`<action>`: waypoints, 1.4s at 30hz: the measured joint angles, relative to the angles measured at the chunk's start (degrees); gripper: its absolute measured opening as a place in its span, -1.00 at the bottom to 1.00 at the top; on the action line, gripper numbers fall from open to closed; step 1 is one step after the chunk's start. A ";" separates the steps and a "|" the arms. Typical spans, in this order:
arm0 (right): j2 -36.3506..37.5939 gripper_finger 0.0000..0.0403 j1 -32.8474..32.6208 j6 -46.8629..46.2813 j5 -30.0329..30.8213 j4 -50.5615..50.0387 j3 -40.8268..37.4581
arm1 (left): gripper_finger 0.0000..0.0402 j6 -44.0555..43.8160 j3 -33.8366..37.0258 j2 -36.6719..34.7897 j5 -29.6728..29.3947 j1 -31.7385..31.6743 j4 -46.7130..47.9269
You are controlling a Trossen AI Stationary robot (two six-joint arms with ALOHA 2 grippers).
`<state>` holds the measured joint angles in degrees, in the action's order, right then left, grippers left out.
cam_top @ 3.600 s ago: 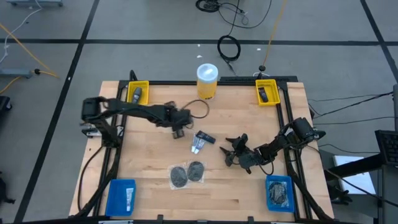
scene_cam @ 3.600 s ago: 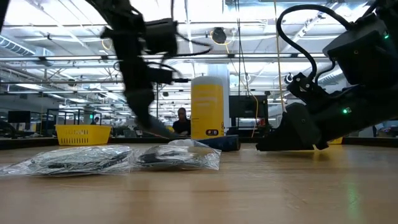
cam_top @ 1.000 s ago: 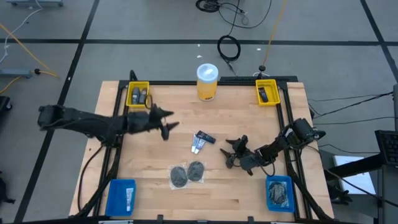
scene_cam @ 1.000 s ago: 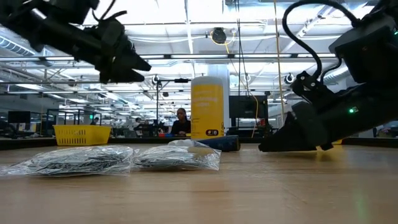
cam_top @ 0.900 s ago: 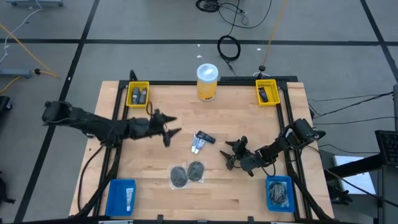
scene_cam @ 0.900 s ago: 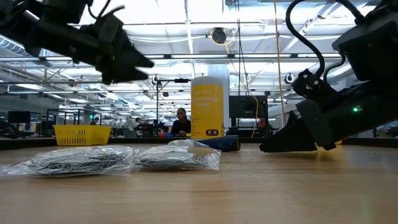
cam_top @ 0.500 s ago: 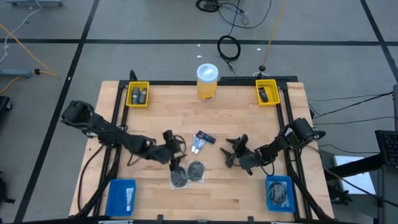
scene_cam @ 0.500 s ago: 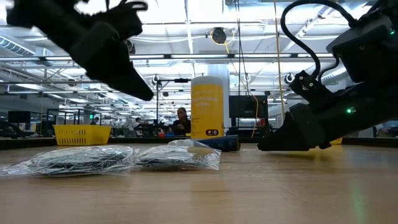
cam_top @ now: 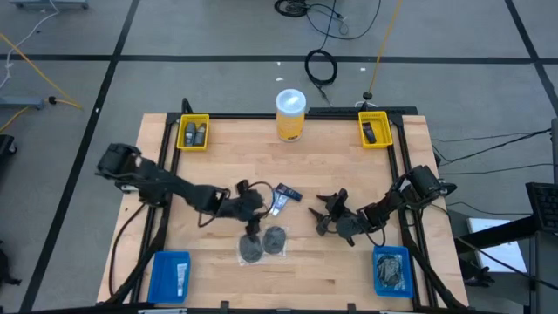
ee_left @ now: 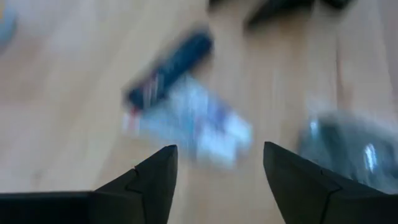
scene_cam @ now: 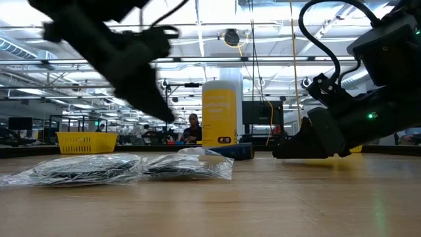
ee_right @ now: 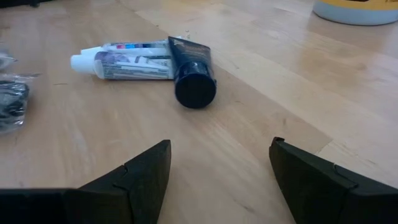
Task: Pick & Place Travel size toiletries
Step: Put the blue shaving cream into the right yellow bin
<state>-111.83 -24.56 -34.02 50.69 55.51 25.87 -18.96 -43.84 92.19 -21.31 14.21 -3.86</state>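
Fingers of your left gripper (cam_top: 255, 228), spread and empty, have swung from the yellow bin (cam_top: 193, 133) down to centre frame, over the mesh discs (cam_top: 262, 242); another pick looks near.

Both arms are matte black, built of slim jointed segments. The left arm (cam_top: 174, 187), at the frame's middle left, carries a thin looped black cable near its wrist. The right arm (cam_top: 392, 202), at middle right, shows a small green light in the low view. Wedge-shaped dark fingers (ee_right: 140, 180) look smooth, perhaps unmarked.
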 joint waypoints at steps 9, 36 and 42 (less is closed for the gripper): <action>0.02 0.32 -0.30 -0.17 0.03 0.79 0.15 | 0.08 18.43 -1.08 13.69 15.29 -11.77 -29.75; 0.35 0.32 -0.30 13.33 -8.11 17.71 0.28 | -0.48 26.38 -5.28 23.64 36.23 -20.98 -30.25; 5.11 0.32 1.51 14.53 -8.94 16.95 0.25 | -0.62 26.43 -5.28 23.64 34.22 -19.18 -30.86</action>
<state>-106.72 -23.05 -19.50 41.75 72.46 26.12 7.47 -49.12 115.83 12.91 -4.97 -34.71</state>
